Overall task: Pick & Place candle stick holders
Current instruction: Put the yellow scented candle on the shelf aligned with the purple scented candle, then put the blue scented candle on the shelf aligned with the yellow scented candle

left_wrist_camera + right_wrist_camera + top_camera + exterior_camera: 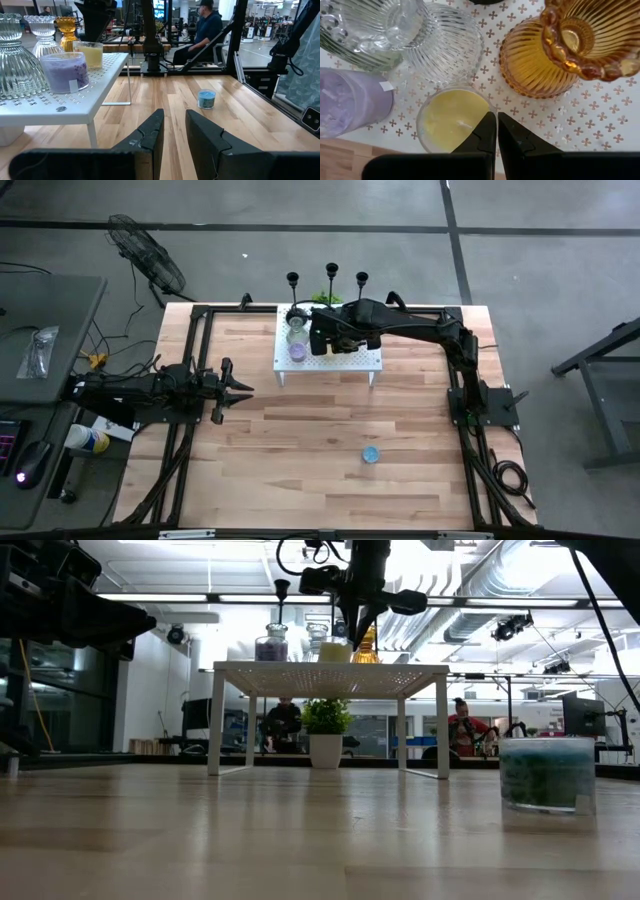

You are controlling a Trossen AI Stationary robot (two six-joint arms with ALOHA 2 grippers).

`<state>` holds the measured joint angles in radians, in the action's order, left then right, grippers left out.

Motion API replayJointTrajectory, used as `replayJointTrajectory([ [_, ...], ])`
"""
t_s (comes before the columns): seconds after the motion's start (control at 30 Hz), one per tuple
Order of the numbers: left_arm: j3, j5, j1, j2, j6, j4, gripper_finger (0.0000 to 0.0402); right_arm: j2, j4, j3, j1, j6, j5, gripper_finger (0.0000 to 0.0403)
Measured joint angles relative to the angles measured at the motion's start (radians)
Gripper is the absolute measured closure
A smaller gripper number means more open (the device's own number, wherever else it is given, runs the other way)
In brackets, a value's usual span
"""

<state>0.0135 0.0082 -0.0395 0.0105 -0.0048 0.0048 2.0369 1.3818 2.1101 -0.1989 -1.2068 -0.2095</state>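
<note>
Your inventory, item by item.

Surface (300, 450): light wooden planks, filling the middle of the high view. A small white perforated shelf (345, 363) on legs stands on it in the upper centre of that frame.

Right hand (496, 131): you have it over the white shelf, directly above the yellow votive cup (452, 117). Its fingers are drawn narrow, nearly touching, with nothing between them. In the low view it hangs just above the cups at top centre of the frame.

Left hand (174, 135): parked well above the surface at the left middle of the high view, well apart from the shelf. Fingers narrow, a slim gap between them, holding nothing.

On the shelf, from your right wrist view:
- yellow votive cup, lower centre of the frame.
- purple votive cup (347, 102), left edge, just beside the yellow one.
- two clear ribbed glass holders (445, 42), upper left, touching or nearly touching each other.
- amber ribbed glass holder (555, 50), upper right, near the yellow cup.
- three black candlesticks, upright in a row along the back of the shelf in the high view.

Off the shelf:
- blue votive cup (371, 454), alone on the bare surface in the lower centre of the high view, well apart from both hands.
- small green potted plant (325, 730), seen beneath the shelf in the low view.
</note>
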Motion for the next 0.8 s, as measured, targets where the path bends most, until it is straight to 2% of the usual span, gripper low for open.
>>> replayJointTrajectory([
  [0.4,0.000,0.000,0.000,0.000,0.000,0.000,0.0325,0.000,0.000,-0.001,0.000,0.000,0.001,0.0354],
  [0.8,0.000,0.000,0.000,0.000,0.000,0.000,0.0325,-0.010,-0.007,-0.001,0.018,-0.003,-0.035,0.0349],
])
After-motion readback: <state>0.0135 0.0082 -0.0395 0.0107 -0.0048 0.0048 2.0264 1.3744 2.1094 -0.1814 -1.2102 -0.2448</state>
